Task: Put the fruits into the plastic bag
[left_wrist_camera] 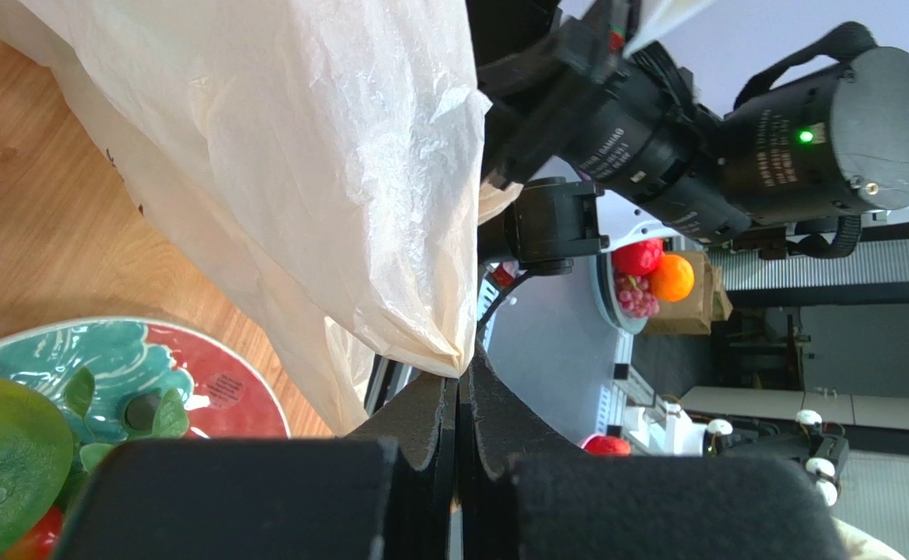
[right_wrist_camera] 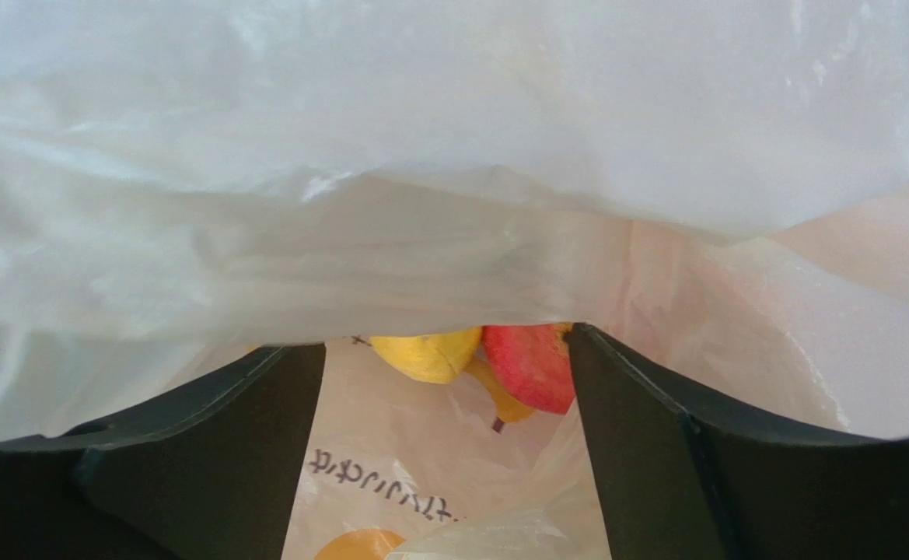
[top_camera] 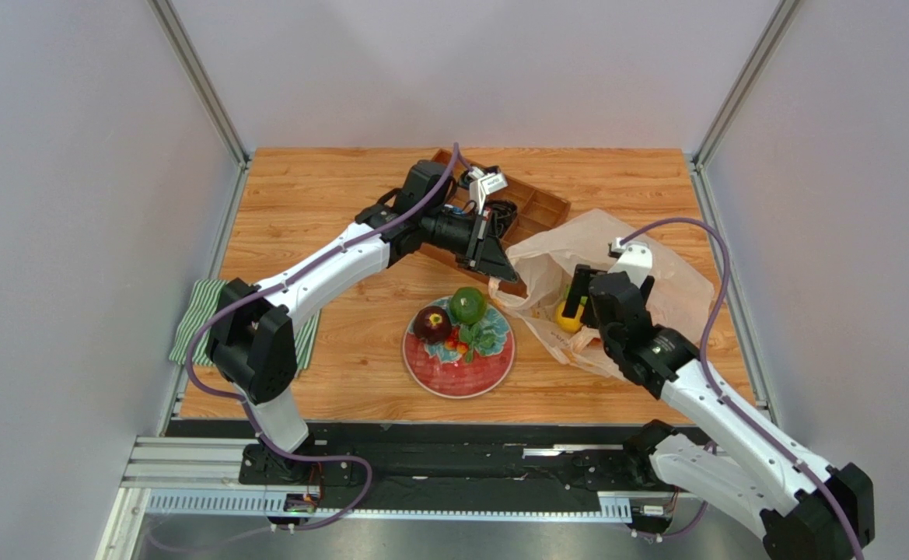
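left gripper [left_wrist_camera: 459,391]: clamped on plastic bag [left_wrist_camera: 307,175] rim | right gripper [right_wrist_camera: 441,341]: spread wide, empty | red apple [right_wrist_camera: 531,364]: in bag, just ahead

Plate [top_camera: 461,383], wooden tray [top_camera: 541,208], striped cloth [top_camera: 194,317] on table [top_camera: 307,198].

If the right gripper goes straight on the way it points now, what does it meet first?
Probably the yellow fruit and red apple inside the plastic bag, just ahead of the open right gripper; depth is unclear.

Robotics lab cell, grey panel walls [top_camera: 73,175], alu frame posts [top_camera: 202,79], wood tabletop [top_camera: 319,198], arm mounting rail [top_camera: 190,469]
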`<state>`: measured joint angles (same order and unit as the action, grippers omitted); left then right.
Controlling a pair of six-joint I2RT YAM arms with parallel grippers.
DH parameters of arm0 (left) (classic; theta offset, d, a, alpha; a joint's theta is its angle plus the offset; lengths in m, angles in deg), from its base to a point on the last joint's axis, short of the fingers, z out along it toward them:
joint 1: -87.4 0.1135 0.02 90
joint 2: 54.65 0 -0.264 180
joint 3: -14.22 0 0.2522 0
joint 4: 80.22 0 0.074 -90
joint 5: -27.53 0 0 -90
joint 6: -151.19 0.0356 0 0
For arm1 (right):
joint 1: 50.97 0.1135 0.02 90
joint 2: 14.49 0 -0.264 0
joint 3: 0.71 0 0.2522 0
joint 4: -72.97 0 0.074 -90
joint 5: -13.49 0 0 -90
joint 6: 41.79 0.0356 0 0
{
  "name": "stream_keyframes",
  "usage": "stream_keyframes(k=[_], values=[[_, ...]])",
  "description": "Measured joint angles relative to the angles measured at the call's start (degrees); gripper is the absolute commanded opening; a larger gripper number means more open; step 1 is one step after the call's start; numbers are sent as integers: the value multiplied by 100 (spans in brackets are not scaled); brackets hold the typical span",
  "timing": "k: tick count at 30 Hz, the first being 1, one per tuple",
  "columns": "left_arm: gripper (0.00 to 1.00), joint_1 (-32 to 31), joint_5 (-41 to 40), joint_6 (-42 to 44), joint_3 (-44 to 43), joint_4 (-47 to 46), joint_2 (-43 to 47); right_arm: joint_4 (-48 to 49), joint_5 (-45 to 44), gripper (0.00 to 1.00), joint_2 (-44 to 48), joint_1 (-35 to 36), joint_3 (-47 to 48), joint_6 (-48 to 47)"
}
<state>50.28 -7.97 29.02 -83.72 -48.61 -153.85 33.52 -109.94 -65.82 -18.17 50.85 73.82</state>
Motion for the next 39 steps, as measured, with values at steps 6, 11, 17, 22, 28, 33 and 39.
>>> stream_keyframes(k=[6,11,17,22,28,33,39], values=[[0,0,0,2,0,0,0,560,1036,71,1102,76,-525,-455],[0,0,0,0,0,0,0,1209,2271,60,1982,352,-852,-739],[0,0,0,0,0,0,0,1703,2900,55,1840,1080,-876,-758],[0,0,0,0,0,2,0,1836,2616,55,1071,2107,-876,-734],[0,0,0,2,0,2,0,2135,1895,54,-9,2601,-883,-184],[0,0,0,2,0,2,0,2417,1491,54,-763,2747,-859,221],[0,11,0,4,0,4,0,2430,1019,54,-1725,2909,-741,767]])
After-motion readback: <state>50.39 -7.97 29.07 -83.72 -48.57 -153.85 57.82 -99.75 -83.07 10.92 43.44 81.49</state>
